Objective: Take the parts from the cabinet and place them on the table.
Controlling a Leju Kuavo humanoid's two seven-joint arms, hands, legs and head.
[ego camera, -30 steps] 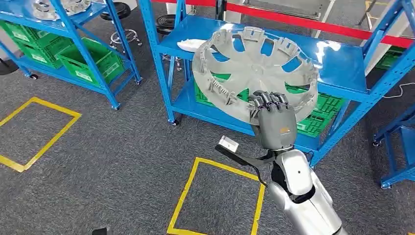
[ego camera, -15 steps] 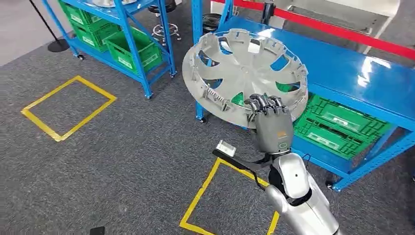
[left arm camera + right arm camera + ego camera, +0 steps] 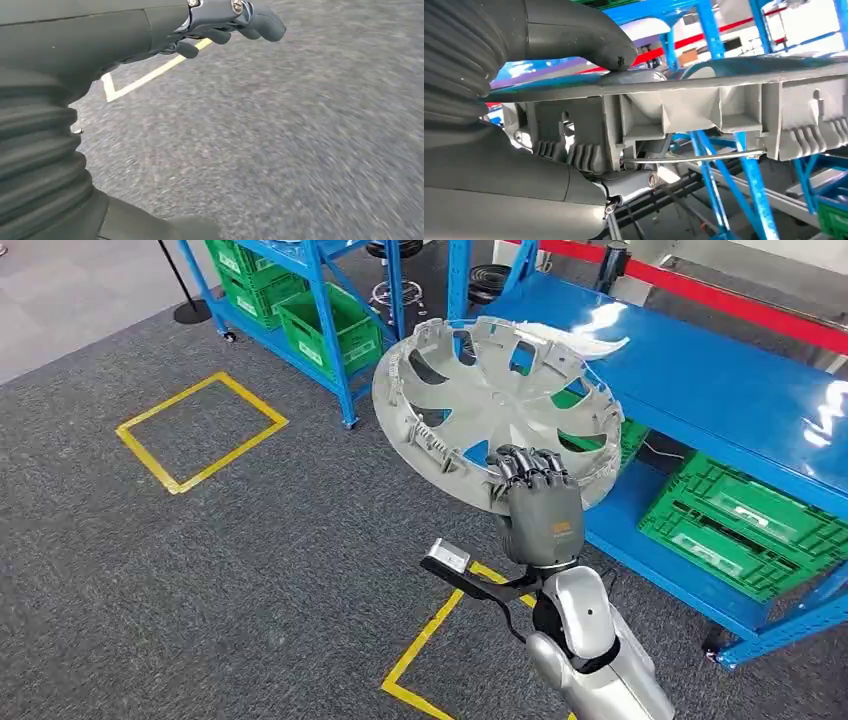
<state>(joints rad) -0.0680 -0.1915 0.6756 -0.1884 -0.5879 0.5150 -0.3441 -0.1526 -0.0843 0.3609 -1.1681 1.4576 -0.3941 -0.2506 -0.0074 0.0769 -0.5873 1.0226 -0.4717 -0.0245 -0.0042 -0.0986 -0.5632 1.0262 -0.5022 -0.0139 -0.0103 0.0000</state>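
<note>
My view has turned: the blue shelf moved to the right of the frame, and the wheel cover in my right hand shifted slightly left.

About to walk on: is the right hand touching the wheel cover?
Touching. In the right wrist view the thumb presses on the wheel cover rim; the head view shows the right hand gripping its edge.

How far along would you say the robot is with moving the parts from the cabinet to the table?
Done: one part, a grey wheel cover, is off the shelving and in the air. In hand: the right hand grips its rim, thumb pressed on its face; the left hand hangs over the carpet, holding nothing. Left: setting the cover down, and fetching other parts, such as the white part lying on the blue shelf.
</note>
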